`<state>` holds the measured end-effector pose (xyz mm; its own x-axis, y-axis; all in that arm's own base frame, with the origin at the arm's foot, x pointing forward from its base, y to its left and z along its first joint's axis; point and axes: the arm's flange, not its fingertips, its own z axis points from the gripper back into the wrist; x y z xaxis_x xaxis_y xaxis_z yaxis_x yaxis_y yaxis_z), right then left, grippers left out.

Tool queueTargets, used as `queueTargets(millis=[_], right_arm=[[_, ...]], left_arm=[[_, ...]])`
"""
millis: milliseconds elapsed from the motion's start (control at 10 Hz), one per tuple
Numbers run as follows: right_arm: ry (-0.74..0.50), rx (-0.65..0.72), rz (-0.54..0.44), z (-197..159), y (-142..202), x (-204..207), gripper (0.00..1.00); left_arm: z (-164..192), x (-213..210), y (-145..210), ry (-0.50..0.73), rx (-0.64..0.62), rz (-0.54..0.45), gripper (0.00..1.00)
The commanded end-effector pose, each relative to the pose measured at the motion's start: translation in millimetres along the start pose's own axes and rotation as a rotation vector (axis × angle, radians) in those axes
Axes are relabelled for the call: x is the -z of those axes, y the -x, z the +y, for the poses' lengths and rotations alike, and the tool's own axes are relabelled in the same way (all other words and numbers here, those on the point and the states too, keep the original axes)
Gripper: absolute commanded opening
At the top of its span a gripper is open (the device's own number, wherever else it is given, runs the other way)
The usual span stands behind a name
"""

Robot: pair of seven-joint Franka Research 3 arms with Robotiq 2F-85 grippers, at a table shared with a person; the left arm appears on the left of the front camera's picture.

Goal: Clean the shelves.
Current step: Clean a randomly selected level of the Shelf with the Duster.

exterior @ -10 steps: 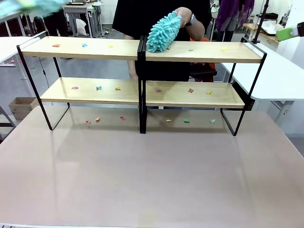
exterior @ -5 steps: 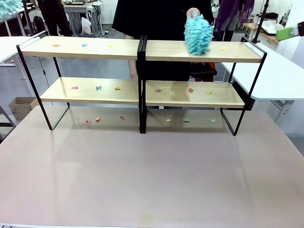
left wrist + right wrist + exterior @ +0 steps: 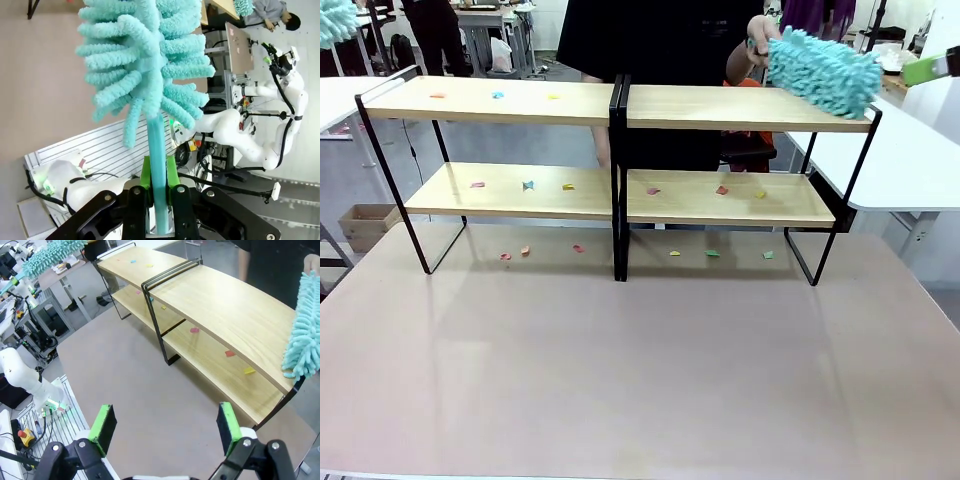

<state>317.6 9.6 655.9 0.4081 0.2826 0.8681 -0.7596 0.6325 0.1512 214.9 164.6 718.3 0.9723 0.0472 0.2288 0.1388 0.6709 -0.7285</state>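
A: Status, left claw [image 3: 159, 175]?
B: Clamped on teal duster [image 3: 145, 60] handle, fluff straight ahead of pads.
A: And right claw [image 3: 166, 416]?
B: Wide apart, nothing in it. The shelves [image 3: 220, 305] stand ahead, side by side, on tabletop [image 3: 135, 375]. Person's hand [image 3: 312, 262] w/ second duster [image 3: 305, 330] at top board's end, upper right of claw. Coloured scraps [image 3: 230, 353] on boards.
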Motion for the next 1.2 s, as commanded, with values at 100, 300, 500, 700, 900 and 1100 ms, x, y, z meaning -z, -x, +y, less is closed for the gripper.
queueTargets(millis=[100, 300, 500, 700, 900, 1100], right_arm=[[-0.004, -0.001, -0.006, 0.6, -1.0, 0.3, 1.00], [-0.004, -0.001, -0.006, 0.6, -1.0, 0.3, 1.00], [-0.004, -0.001, -0.006, 0.6, -1.0, 0.3, 1.00], [-0.004, -0.001, -0.006, 0.6, -1.0, 0.3, 1.00], [-0.004, -0.001, -0.006, 0.6, -1.0, 0.3, 1.00], [-0.004, -0.001, -0.006, 0.6, -1.0, 0.3, 1.00]], left_arm=[[-2.5, 0.9, 0.2, -0.009, 0.030, 0.008, 0.13], [-2.5, 0.9, 0.2, -0.009, 0.030, 0.008, 0.13], [-2.5, 0.9, 0.2, -0.009, 0.030, 0.008, 0.13], [-2.5, 0.9, 0.2, -0.009, 0.030, 0.008, 0.13], [-2.5, 0.9, 0.2, -0.009, 0.030, 0.008, 0.13], [-2.5, 0.9, 0.2, -0.009, 0.030, 0.008, 0.13]])
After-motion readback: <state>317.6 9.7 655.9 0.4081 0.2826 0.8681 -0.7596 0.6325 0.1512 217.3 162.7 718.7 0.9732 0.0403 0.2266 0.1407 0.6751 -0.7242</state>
